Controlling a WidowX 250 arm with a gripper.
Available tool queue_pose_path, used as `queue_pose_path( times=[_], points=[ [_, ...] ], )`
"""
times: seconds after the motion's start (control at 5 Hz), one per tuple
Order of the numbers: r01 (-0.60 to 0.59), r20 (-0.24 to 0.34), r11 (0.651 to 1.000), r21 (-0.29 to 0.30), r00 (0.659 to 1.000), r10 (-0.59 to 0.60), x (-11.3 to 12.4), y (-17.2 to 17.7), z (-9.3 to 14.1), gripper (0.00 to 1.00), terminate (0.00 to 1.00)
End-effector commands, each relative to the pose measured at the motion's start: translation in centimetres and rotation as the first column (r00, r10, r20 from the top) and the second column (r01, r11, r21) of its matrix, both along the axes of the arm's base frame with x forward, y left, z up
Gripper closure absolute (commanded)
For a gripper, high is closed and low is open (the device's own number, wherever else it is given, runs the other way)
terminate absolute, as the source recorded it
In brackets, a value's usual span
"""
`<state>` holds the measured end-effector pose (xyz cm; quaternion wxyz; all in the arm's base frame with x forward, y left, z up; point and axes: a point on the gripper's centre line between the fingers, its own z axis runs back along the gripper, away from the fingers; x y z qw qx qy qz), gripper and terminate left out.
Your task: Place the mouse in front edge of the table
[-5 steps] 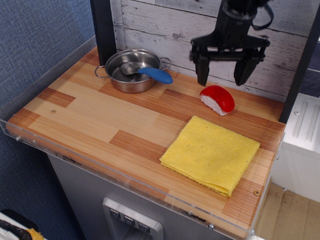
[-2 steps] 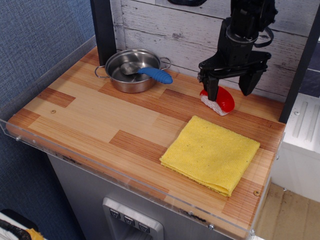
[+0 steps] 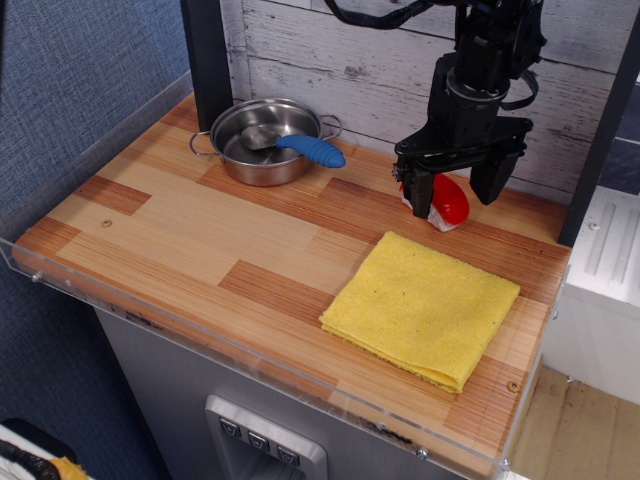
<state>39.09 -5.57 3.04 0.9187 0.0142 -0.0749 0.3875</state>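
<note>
The mouse (image 3: pixel 447 202) has a glossy red top and a white underside. It lies at the back right of the wood-plank table (image 3: pixel 190 225), just behind the yellow cloth. My black gripper (image 3: pixel 457 187) hangs right over it, open, with one finger at the mouse's left side and the other to its right. The left finger hides part of the mouse. The fingers are low, close to the tabletop.
A yellow folded cloth (image 3: pixel 422 307) lies at the front right. A steel pan (image 3: pixel 265 139) with a blue-handled utensil (image 3: pixel 310 150) stands at the back left. A clear acrylic rim (image 3: pixel 240 352) runs along the front edge. A white plank wall is behind.
My gripper has come down from above the mouse and now straddles it, still open. The mouse has not moved.
</note>
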Motion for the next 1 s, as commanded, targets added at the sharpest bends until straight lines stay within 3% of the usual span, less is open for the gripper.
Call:
queue_pose_path(
  times=[0.0,0.2,0.4,0.8],
  points=[
    [-0.034,0.013,0.999,-0.028,0.999,0.034,1.2,0.8,0.3,0.00,0.00],
    [-0.043,0.017,0.998,-0.042,0.999,0.043,1.3,0.8,-0.1,0.00,0.00],
    [-0.072,0.042,0.996,-0.058,0.996,0.075,1.4,0.8,-0.1,1.00,0.00],
    [-0.106,0.096,0.991,-0.076,0.989,0.113,1.4,0.9,2.4,1.00,0.00]
  ],
)
